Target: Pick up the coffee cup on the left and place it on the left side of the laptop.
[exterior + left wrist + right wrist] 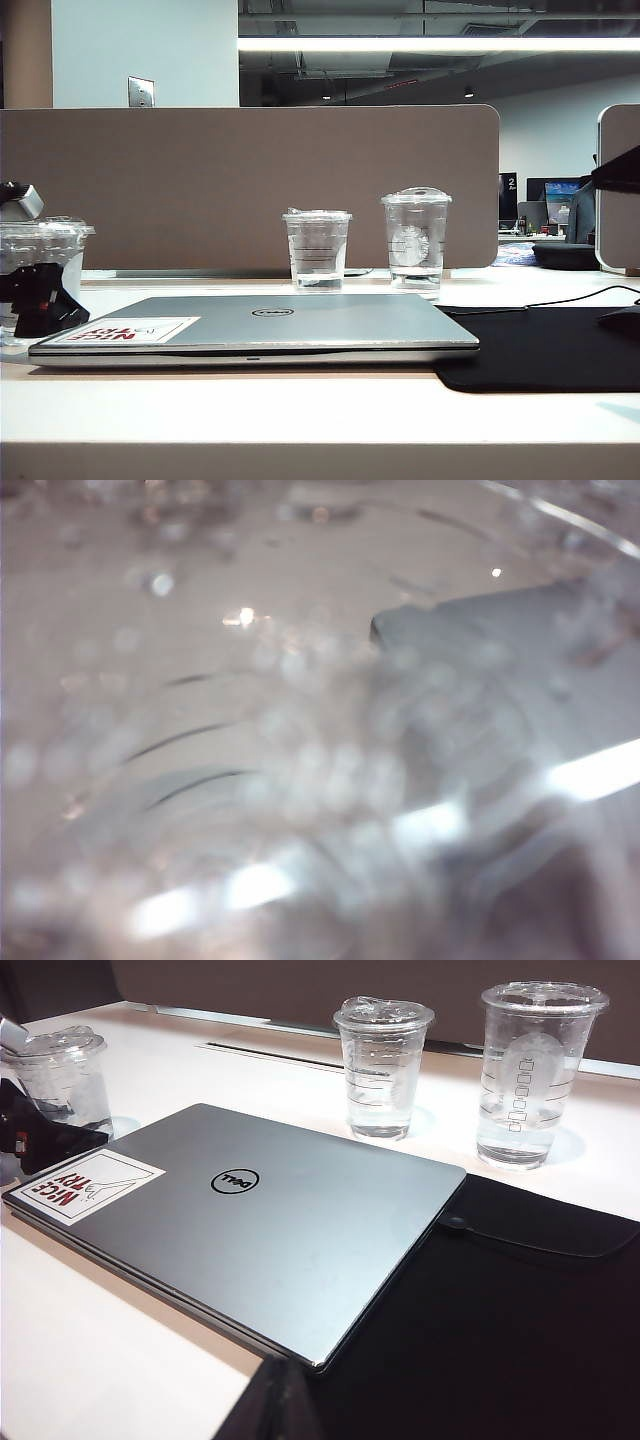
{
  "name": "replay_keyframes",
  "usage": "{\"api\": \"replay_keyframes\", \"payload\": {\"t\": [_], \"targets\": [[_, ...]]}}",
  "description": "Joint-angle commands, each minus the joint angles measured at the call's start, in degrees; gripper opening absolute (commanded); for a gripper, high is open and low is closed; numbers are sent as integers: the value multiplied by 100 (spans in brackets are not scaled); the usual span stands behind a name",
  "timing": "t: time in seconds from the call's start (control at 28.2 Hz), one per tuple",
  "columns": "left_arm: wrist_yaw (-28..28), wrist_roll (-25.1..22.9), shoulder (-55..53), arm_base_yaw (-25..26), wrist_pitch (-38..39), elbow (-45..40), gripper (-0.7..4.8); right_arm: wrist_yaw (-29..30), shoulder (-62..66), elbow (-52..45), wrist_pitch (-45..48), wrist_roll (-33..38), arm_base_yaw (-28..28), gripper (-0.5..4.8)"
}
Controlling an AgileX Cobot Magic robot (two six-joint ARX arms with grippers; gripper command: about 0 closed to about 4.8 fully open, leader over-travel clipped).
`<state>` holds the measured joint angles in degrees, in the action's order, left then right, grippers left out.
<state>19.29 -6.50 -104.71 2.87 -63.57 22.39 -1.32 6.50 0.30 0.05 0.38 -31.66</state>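
The coffee cup (60, 250), short and clear with a lid, stands at the far left, beside the left end of the silver laptop (300, 320). My left gripper (38, 300) is black and sits right at the cup's lower half. Whether its fingers press the cup or stand off it does not show. The left wrist view is a blur filled by the cup wall (220, 740), with a laptop corner (520, 660) behind it. From the right wrist view the cup (65, 1080) rests on the table past the laptop's (260, 1220) sticker end. My right gripper (278, 1400) hangs in the air at the far right, its dark fingers together.
Two taller clear cups stand behind the laptop: a mid-height one (317, 250) and a dome-lidded one (415, 240). A black mat (540, 345) lies right of the laptop with a cable (580, 297) across it. A brown partition (250, 180) closes the table's back.
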Motion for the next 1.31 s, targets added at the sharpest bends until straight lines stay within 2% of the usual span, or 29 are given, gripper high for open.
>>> {"api": "replay_keyframes", "payload": {"t": [0.04,0.28,0.46,0.57,0.75,0.92,1.1,1.24,1.31], "targets": [[216,258,17,11,-118,-11,479,-4,0,-22,103,2,-9,-4],[232,354,155,13,-614,-407,479,-4,0,-22,103,2,-7,-4],[-13,433,199,11,-1246,-772,479,-4,0,-22,103,2,-7,-4],[-575,693,203,11,-1971,-1215,479,-4,0,-22,103,2,-7,-4],[-686,905,481,11,-1980,-1661,479,-4,0,-22,103,2,-7,-4],[-597,1016,1174,9,-1980,-2181,479,-4,0,-22,101,2,-7,-4],[400,1287,1718,9,-1845,-2210,479,-4,-22,-22,103,2,-7,-4],[667,1790,2057,7,-1873,-2208,338,-4,-120,-22,98,2,-4,-4],[673,1902,2273,7,-1947,-2208,137,-4,-291,-22,98,2,-4,-4]]}}
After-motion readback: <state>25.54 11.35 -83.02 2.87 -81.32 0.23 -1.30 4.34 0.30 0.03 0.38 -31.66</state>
